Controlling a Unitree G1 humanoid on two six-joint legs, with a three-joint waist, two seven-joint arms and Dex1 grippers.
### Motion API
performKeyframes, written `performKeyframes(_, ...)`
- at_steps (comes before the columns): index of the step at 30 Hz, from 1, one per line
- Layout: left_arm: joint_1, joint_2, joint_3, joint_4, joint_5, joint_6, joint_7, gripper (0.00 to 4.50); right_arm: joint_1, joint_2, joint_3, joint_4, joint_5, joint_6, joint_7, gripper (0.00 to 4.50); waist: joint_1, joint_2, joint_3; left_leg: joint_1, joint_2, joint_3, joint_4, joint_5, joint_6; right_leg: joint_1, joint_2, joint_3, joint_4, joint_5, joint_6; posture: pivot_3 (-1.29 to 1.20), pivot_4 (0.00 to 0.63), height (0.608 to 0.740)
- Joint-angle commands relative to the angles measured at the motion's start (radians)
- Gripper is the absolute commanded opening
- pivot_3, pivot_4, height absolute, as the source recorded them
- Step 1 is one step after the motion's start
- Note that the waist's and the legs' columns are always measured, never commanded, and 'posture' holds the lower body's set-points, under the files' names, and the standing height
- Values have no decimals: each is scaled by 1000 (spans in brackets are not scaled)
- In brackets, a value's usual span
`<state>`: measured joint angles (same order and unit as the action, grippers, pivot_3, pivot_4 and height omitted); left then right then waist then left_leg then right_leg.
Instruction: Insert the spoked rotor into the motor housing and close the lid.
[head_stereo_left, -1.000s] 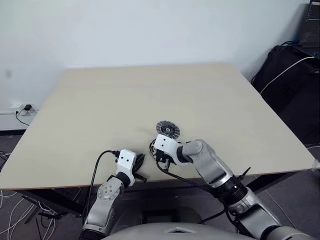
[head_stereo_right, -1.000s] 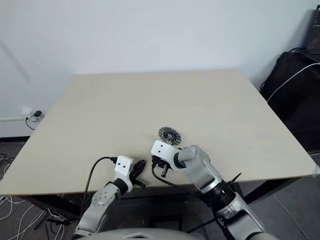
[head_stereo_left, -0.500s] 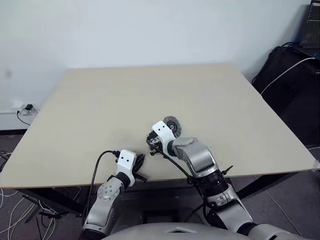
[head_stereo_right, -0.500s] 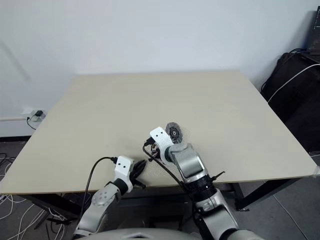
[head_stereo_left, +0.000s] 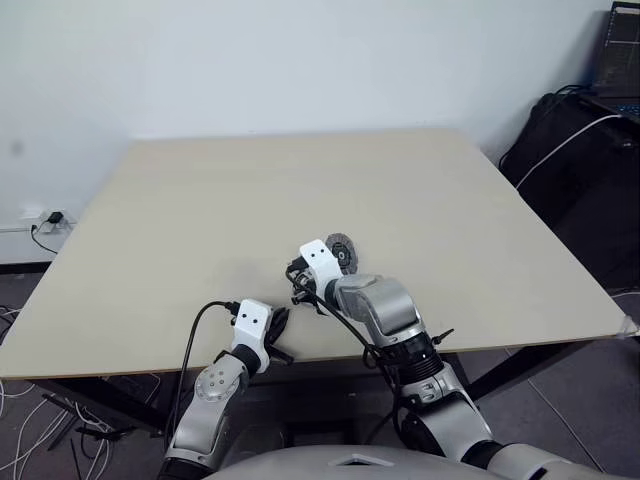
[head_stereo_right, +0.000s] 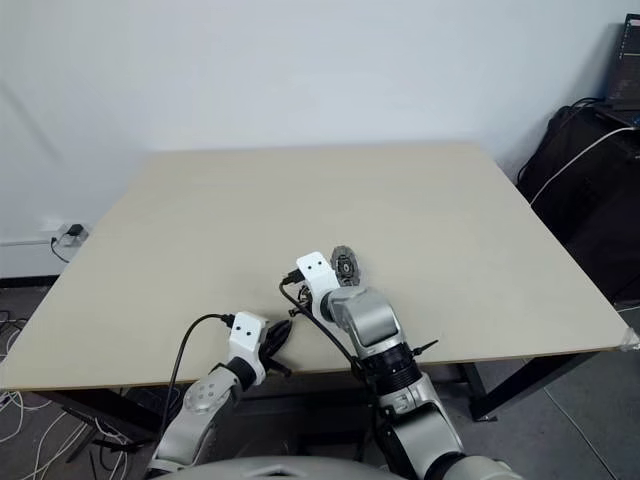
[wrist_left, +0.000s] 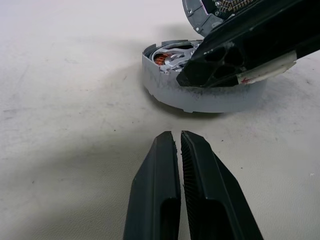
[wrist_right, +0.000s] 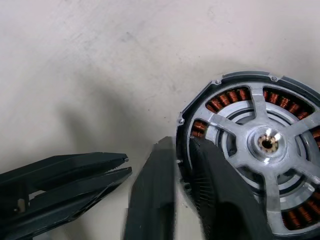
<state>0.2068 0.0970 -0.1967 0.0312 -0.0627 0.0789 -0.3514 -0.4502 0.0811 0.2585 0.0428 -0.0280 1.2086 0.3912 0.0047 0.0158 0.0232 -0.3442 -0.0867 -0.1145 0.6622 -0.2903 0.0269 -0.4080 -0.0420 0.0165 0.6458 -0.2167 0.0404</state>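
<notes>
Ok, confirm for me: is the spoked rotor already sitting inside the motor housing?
Yes: in the right wrist view the spoked rotor lies within the motor housing, its silver spokes crossing over the ring of copper windings.

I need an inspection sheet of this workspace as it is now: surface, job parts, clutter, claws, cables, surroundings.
Surface: beige table, scuffs and small dark specks seen.
Job's things: spoked rotor sits inside the motor housing, copper windings showing between the spokes; lid is tilted up beside it, not fitted.
Clutter: nothing seen.
Claws: left claw shut, empty, near the table's front edge; right claw at the housing's rim.
Cables: black cable at the left wrist; white cable across the black bag; plug in wall socket.
Surroundings: white wall; the bag stands to the right.
</notes>
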Motion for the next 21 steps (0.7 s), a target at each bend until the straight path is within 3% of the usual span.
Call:
performKeyframes(1,-11,-2,7,-18,-11,-15,-2,295,-29,-4,-24,-37,21,7,-28,1735,-3,0,0,0,0,0,-1,0,0,0,0,0,0,0,0,0,0,740)
performKeyframes(2,-11,-2,6,-17,-11,-15,-2,295,-30,-3,-29,-51,28,12,-33,2007,-4,0,0,0,0,0,-1,1,1,0,0,0,0,0,0,0,0,740)
performKeyframes(9,-15,1,1,-16,-11,-11,-10,295,-51,-23,-51,-160,92,51,-32,2007,-9,0,0,-2,0,-1,-3,2,5,-3,-1,0,-2,-1,-1,0,0,740)
performKeyframes(21,-18,3,-1,-13,-10,-7,-23,295,-102,-534,428,-304,7,-407,338,2007,-16,-2,3,-3,0,-1,-3,2,6,-1,-2,-2,-4,-2,0,0,0,740)
